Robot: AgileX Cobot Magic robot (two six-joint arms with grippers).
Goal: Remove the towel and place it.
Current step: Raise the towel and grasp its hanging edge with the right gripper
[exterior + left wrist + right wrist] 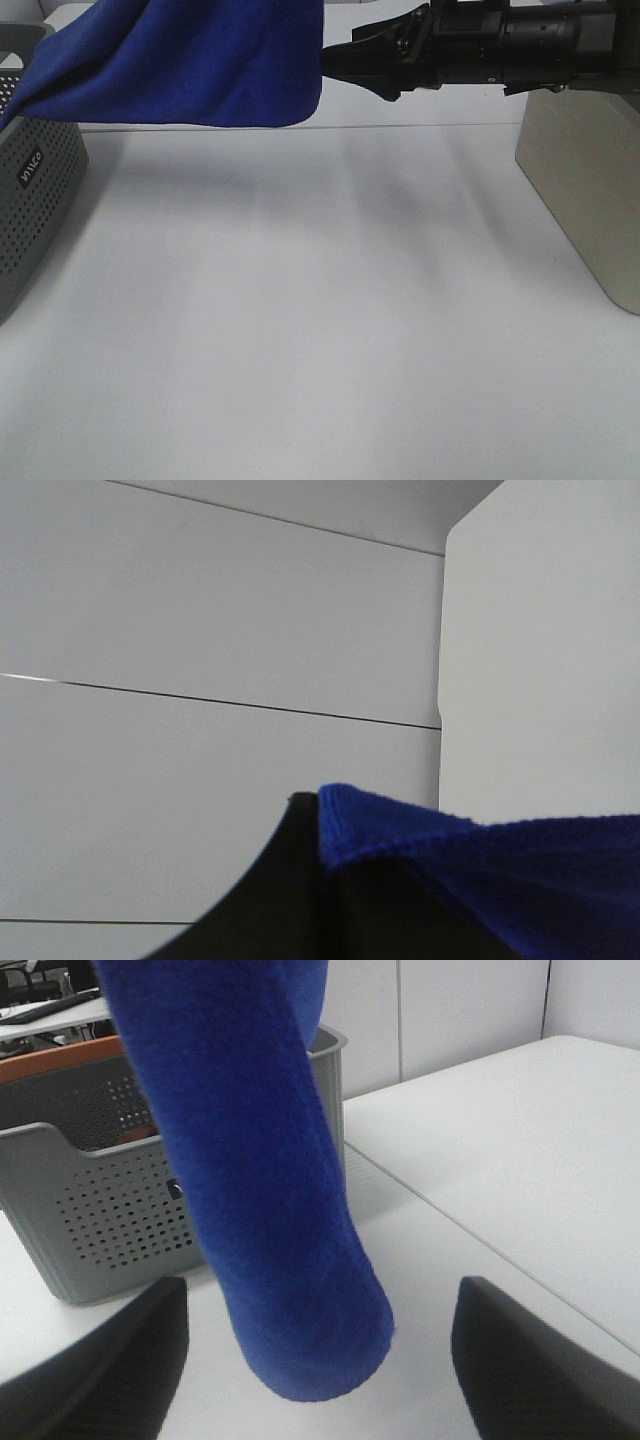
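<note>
The royal-blue towel (190, 60) hangs lifted above the table at the top left, its low end over the grey basket (30, 190). My right gripper (330, 60) reaches in from the right, level with the towel's right edge. In the right wrist view its two dark fingers (100, 1370) stand wide apart, and the towel (260, 1190) hangs in a thick fold just ahead, between them. My left gripper (320, 880) is out of sight in the exterior view. In its wrist view a dark finger (270, 900) presses against a towel corner (480, 870). No white tag shows.
The perforated grey basket (90, 1210) stands at the table's left edge. A beige container (580, 190) stands at the right edge. The white table (320, 320) spreads between them. White wall panels (200, 630) fill the left wrist view.
</note>
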